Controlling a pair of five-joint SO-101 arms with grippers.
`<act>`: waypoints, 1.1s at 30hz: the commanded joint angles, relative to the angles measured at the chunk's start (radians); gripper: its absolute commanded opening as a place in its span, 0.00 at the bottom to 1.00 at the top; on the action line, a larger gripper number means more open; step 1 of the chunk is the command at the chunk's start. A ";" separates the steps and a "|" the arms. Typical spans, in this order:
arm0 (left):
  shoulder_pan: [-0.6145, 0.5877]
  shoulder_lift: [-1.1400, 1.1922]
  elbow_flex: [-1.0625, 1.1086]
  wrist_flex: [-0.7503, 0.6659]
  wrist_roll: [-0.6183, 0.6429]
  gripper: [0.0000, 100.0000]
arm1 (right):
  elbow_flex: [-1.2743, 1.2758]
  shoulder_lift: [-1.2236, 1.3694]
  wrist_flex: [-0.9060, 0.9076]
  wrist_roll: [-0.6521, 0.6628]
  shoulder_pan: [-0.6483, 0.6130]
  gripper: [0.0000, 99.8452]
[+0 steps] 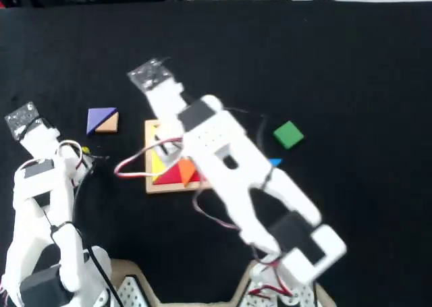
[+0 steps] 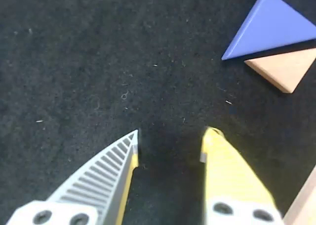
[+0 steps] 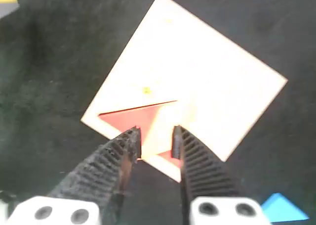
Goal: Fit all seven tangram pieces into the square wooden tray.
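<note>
Count check: seven pieces are showing on the black table [image 1: 351, 71]. The square wooden tray [image 1: 152, 127] is sitting mid-table, half under the right arm [image 1: 229, 165]. Three pieces are showing at it: one yellow piece [image 1: 158, 164], one red triangle [image 1: 172, 177] and one orange parallelogram [image 1: 187, 167]. Can't tell how well they're seated, since the arm is covering a lot.

Four more are lying loose:
- One blue triangle [image 1: 100, 116] and one tan wooden triangle [image 1: 110, 124] are touching edge to edge on the left arm's side of the tray.
- One green square [image 1: 289, 134] is lying well apart on the other side.
- One small light-blue piece [image 1: 275, 162] is peeking out beside the right arm.

Two grippers:
- The right gripper [image 3: 154, 138] is hanging over the tray's corner by the red triangle, its black fingers slightly parted and gripping nothing I can make out.
- The left gripper [image 2: 170, 136] is hovering over bare table near the blue/tan pair, fingers about half open and holding nothing.
</note>
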 commanded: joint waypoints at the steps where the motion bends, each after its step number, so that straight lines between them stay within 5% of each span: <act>1: 0.053 -0.023 -0.007 -0.018 -0.006 0.19 | -0.147 0.101 0.068 -0.086 -0.012 0.22; 23: 0.059 -0.021 0.002 -0.052 -0.011 0.19 | -0.116 0.211 0.035 -0.087 -0.048 0.25; 33: 0.059 -0.021 0.002 -0.052 -0.011 0.19 | -0.127 0.262 0.008 -0.083 -0.044 0.14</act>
